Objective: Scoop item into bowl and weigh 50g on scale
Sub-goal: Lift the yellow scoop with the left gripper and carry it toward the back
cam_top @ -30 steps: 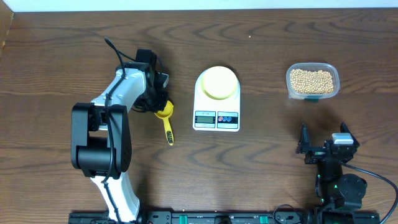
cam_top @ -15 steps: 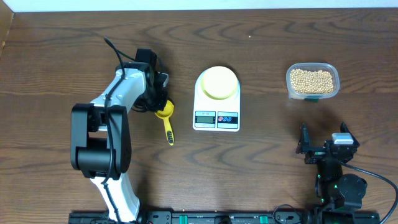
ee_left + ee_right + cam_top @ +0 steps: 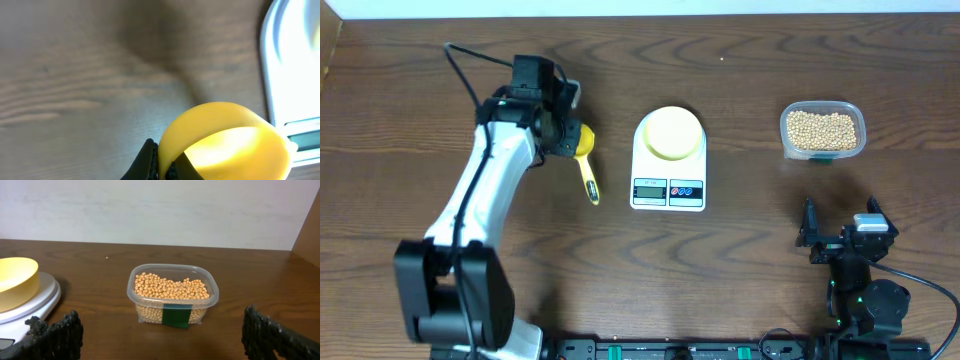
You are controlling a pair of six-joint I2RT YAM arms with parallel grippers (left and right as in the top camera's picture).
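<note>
The tan beans (image 3: 821, 129) fill a clear plastic tub (image 3: 823, 150) at the back right; they also show in the right wrist view (image 3: 171, 288). The pale yellow bowl (image 3: 672, 132) sits on the white scale (image 3: 669, 190); it also shows in the right wrist view (image 3: 16, 280). My left gripper (image 3: 568, 141) is shut on the rim of the bright yellow scoop (image 3: 586, 165), left of the scale. The left wrist view shows the jaws (image 3: 167, 162) pinching the scoop's cup (image 3: 225, 140), lifted off the table. My right gripper (image 3: 845, 240) is open and empty, in front of the tub.
The tub has a green label (image 3: 176, 316) on its near side. The scale's display and buttons (image 3: 667, 190) face the front edge. The scale's edge (image 3: 292, 60) lies close to the right of the scoop. A wall runs along the table's back.
My left arm has swung back and to the left, lifting the scoop with it. The scoop's cup has moved from the table up and toward the back. The right arm has not moved.
</note>
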